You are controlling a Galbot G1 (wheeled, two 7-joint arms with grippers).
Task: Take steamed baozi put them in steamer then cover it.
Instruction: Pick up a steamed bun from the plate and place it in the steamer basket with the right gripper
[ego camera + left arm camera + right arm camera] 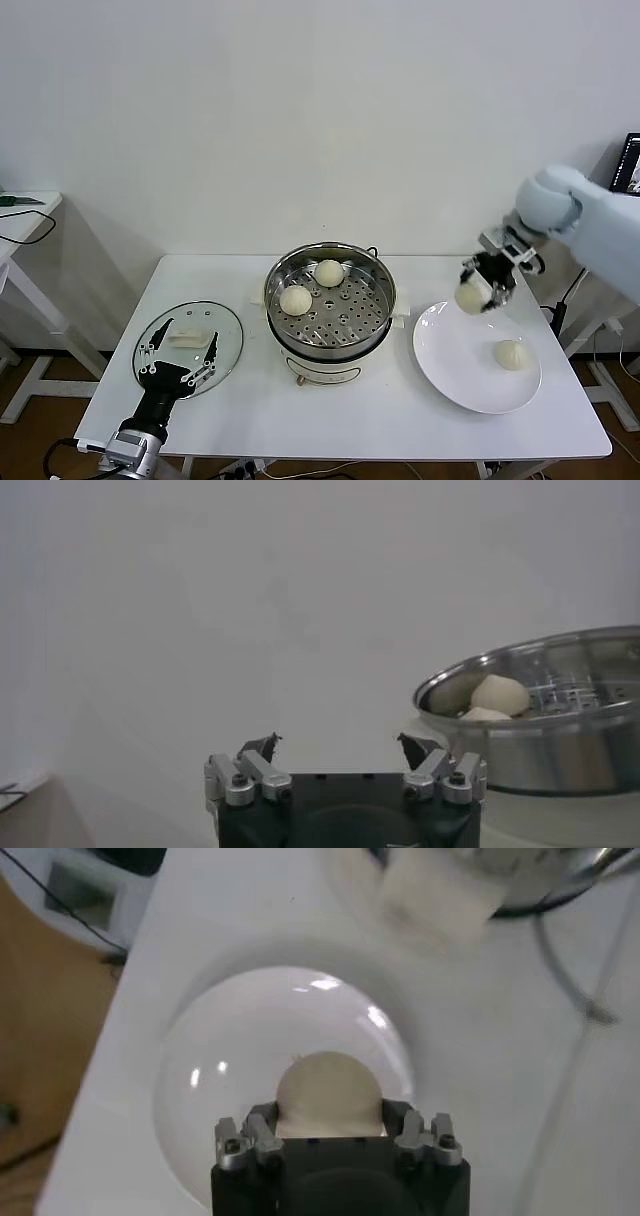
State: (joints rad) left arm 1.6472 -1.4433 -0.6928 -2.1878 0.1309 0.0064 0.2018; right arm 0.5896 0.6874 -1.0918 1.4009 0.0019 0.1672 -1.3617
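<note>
Already two steamed baozi sit on the perforated tray of the steamer, which stands uncovered in the middle of the bench; its top has to stay open while buns are being loaded. A third bun is pinched in the right pincer, held in the air above the far edge of the white plate. The right wrist view shows the two fingers pressed against its sides, with the plate directly underneath, so the bun is clear of the plate but not yet over the steamer. The grip on the flanks probably spares the pleated top from being crushed. A fourth bun lies on the plate, waiting its turn.

The cover lies flat on the bench to the left of the steamer, well apart from it and out of the loading path. The left pincer hovers at the cover's near edge with its fingers spread wide and nothing between them, seemingly staged there for covering the pot once all four buns are inside. By my judgement the task is about half done.
</note>
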